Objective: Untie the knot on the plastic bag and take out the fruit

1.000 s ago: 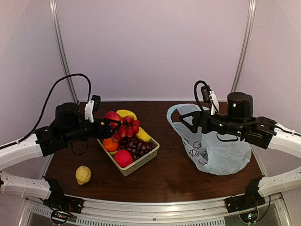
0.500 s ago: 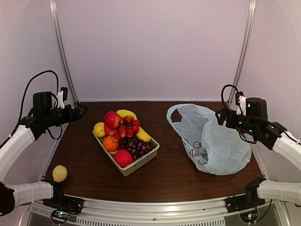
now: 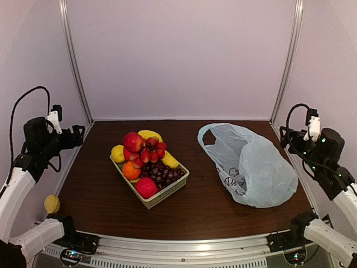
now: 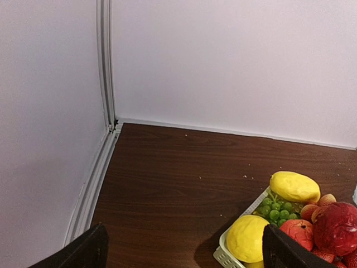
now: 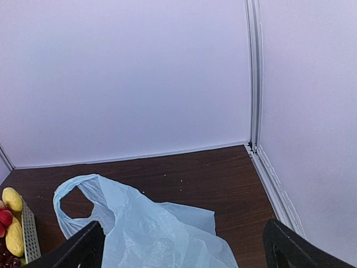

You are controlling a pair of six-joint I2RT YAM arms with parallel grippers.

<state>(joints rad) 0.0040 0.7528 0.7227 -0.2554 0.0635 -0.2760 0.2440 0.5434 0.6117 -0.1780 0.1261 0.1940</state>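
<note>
The plastic bag (image 3: 259, 170) lies slumped and pale blue on the right of the table, also in the right wrist view (image 5: 150, 234). One handle (image 3: 207, 137) forms an open loop; the knot is not in view. The fruit (image 3: 146, 152) is piled in a white basket (image 3: 169, 191) left of centre, with a smooth yellow piece (image 4: 294, 186) at its back. A small lumpy yellow fruit (image 3: 52, 204) sits at the table's left edge. My left gripper (image 3: 78, 134) (image 4: 184, 251) hangs open by the left wall. My right gripper (image 3: 285, 137) (image 5: 184, 248) hangs open by the right wall, apart from the bag.
Pale walls with upright corner rails (image 3: 75, 72) close the table on three sides. Bare dark wood (image 3: 195, 215) lies between basket and bag. Grapes and red fruits fill the basket's front. Both arms' lower links run along the table's near corners.
Both arms have drawn back from the basket and the bag to the side walls, and their jaws have spread wider. The small lumpy yellow fruit has moved left to the table's edge.
</note>
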